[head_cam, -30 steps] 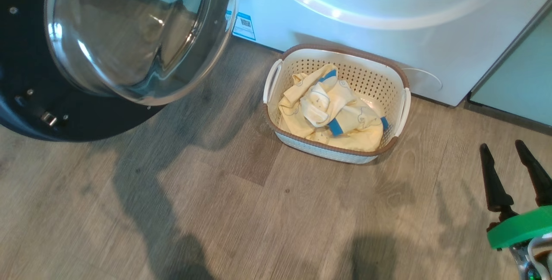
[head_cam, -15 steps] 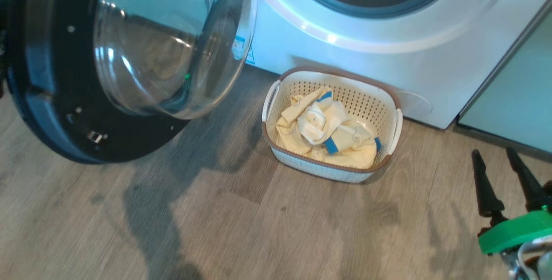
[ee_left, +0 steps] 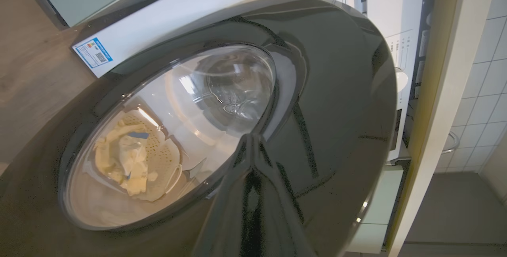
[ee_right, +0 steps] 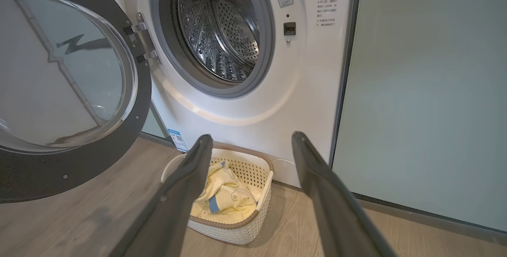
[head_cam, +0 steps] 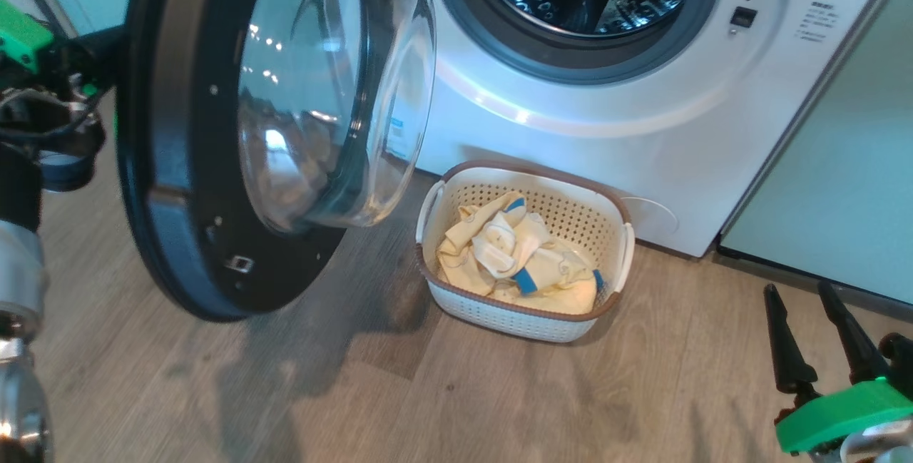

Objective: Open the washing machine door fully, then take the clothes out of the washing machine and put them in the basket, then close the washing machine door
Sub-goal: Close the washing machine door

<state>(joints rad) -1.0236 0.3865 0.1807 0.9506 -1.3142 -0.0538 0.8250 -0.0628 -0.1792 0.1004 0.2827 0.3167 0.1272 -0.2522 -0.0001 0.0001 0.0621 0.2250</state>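
The washing machine (head_cam: pixel 642 156) shows its grey-rimmed drum mouth (head_cam: pixel 570 56) uncovered, and the steel drum looks bare inside. The washing machine door (head_cam: pixel 178 249) hangs at the left, part-way swung, with its glass bowl facing the machine. My left gripper (ee_left: pixel 252 140) is shut, its tips against the door's glossy black outer face; in the head view its black fingers show, reaching to the door. The basket (head_cam: pixel 524 172) stands on the floor before the machine with the cream and blue clothes (head_cam: pixel 513 256) inside. My right gripper (head_cam: pixel 799 290) hangs open and holds nothing at the lower right, well clear of the basket.
A pale green cabinet (head_cam: pixel 842 163) adjoins the machine on the right. Wooden floor (head_cam: pixel 428 392) stretches in front of the basket and under the door. A white tiled wall (ee_left: pixel 487 71) lies beyond the machine in the left wrist view.
The head camera has tilted up, bringing the drum mouth and my left arm into view. The door looks turned more edge-on, toward the machine. The right gripper stays open.
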